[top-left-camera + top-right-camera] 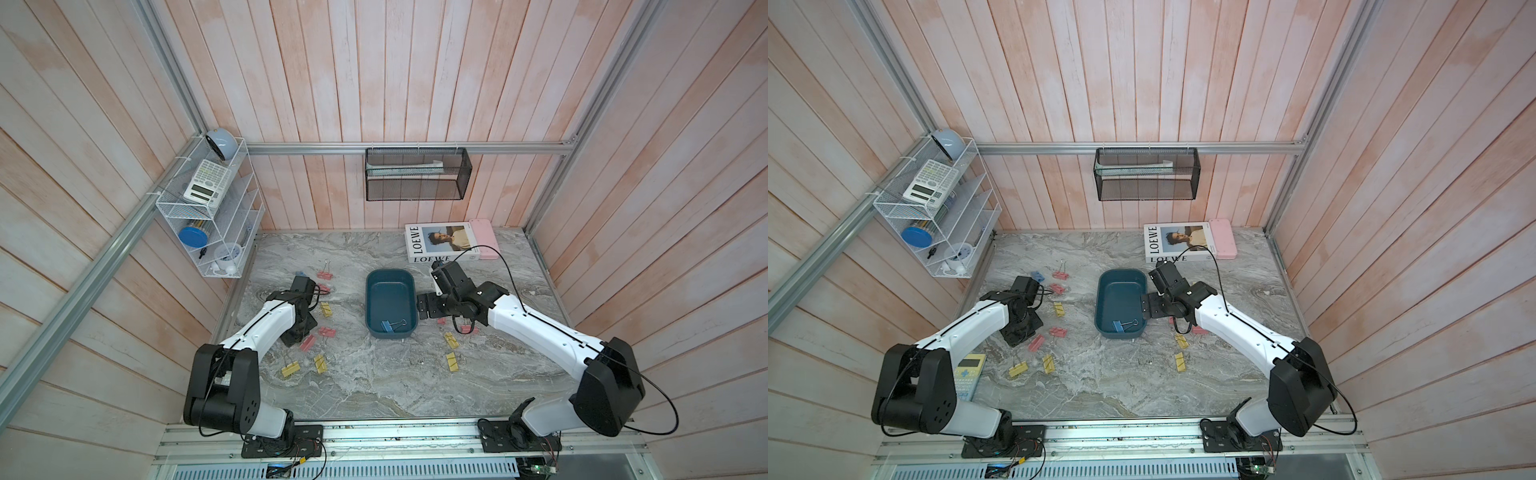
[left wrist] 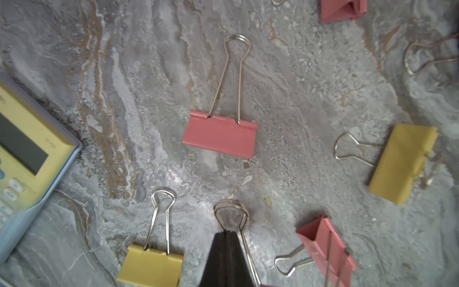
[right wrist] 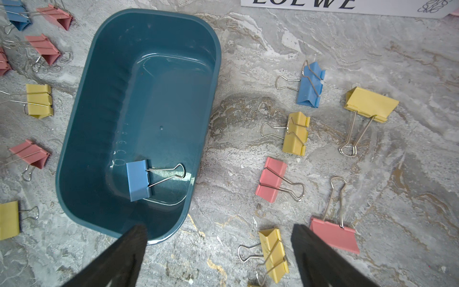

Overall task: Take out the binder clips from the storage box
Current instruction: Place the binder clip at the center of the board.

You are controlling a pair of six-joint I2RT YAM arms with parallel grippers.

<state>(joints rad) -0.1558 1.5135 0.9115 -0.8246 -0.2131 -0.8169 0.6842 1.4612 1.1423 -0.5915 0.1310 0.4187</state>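
Nearest us, yellow clips (image 1: pixel 290 369) lie on the table (image 1: pixel 374 386), near-left & near-right of the box (image 1: pixel 390 297). Inside the box, at its near end, we see one blue clip (image 3: pixel 137 180) lying flat, handles twd the right wall. L of the box, left gripper (image 2: pixel 227 234) points down w/ fingers pressed together over a clip handle (image 2: pixel 231 203); can't tell if it's pinched; pink clips (image 1: pixel 326 331) lie around it. Just R of the box, right gripper (image 3: pixel 218 227) is spread wide, holding nothing. Beyond the box, a book (image 1: pixel 442 243)

Glossy teal plastic storage box (image 3: pixel 94 104), silver-wire binder clips (image 3: pixel 138 180), marbled stone-look tabletop (image 3: pixel 372 174).
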